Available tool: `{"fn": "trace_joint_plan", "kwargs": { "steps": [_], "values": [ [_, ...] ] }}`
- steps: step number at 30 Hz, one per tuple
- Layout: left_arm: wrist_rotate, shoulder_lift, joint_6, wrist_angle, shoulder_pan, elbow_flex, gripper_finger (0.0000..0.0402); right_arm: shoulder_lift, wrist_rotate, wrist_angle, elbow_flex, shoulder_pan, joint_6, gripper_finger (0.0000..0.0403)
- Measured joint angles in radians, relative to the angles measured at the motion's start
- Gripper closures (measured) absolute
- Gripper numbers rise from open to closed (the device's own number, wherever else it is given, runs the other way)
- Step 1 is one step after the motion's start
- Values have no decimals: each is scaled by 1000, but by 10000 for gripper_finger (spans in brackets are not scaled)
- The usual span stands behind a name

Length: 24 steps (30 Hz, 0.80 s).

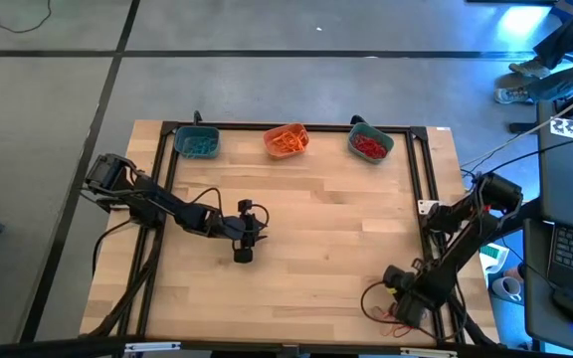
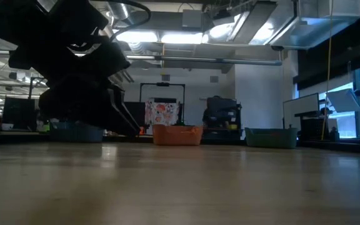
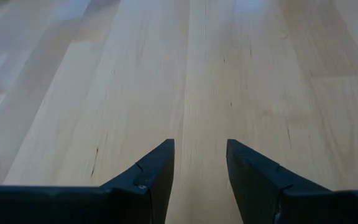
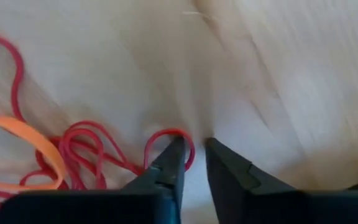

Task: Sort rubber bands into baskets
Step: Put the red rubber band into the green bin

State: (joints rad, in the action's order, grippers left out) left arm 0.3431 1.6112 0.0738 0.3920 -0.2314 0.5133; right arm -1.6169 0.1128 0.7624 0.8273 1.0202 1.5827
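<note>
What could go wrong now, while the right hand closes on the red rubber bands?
1. The right hand meets only the edge of a thin red rubber band loop, which could slip out.
2. The red loops are tangled with a flat orange rubber band, so the wrong colour might be lifted too.

Three baskets stand in a row along the table's far edge, at 12 o'clock: a teal one [image 1: 197,144] with teal bands, an orange one [image 1: 286,140] with orange bands, and a teal one [image 1: 370,145] with red bands. Loose red rubber bands [image 4: 89,152] and an orange band [image 4: 27,134] lie tangled at 5 o'clock.
</note>
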Motion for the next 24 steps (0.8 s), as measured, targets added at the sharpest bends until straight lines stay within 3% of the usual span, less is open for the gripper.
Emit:
{"fn": "trace_joint_plan", "kwargs": {
  "steps": [6,14,24],
  "values": [
    [0,0,-1,0,0,0,258,9,-50,-3,-2,-2,-63,396],
    [0,0,-1,1,0,0,258,9,-230,2,40,-59,-175,400],
    [0,0,3,3,-11,0,258,10,-481,35,114,-237,-443,399]
  ]
}}
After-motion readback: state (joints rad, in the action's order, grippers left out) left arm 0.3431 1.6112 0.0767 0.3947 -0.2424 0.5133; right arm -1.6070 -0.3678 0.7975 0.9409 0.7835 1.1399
